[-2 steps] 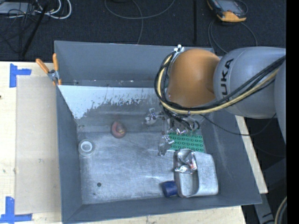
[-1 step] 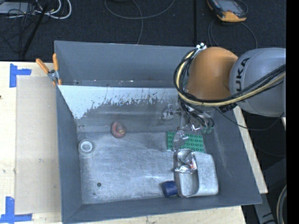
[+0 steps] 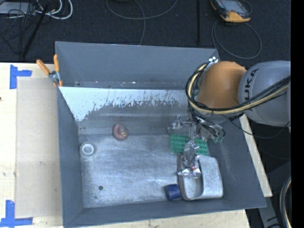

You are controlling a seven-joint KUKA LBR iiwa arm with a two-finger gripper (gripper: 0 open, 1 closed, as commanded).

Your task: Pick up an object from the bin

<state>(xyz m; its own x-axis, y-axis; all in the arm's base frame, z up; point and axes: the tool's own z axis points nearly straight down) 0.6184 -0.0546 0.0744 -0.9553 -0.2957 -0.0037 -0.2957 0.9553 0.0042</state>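
My gripper (image 3: 191,159) hangs low at the bin's right side, just in front of a green studded plate (image 3: 181,143) that lies flat on the floor. Its tip is at the upper left edge of a grey, rounded, scoop-like thing (image 3: 209,179) near the bin's front right corner; whether it touches that thing I cannot tell. A small blue cap-like piece (image 3: 172,192) lies against the grey thing's lower left end.
A small pinkish-brown round thing (image 3: 120,132) lies at the back left of the floor, and a clear whitish ring (image 3: 87,149) near the left wall. The arm with its orange cover and cables leans in over the right rim.
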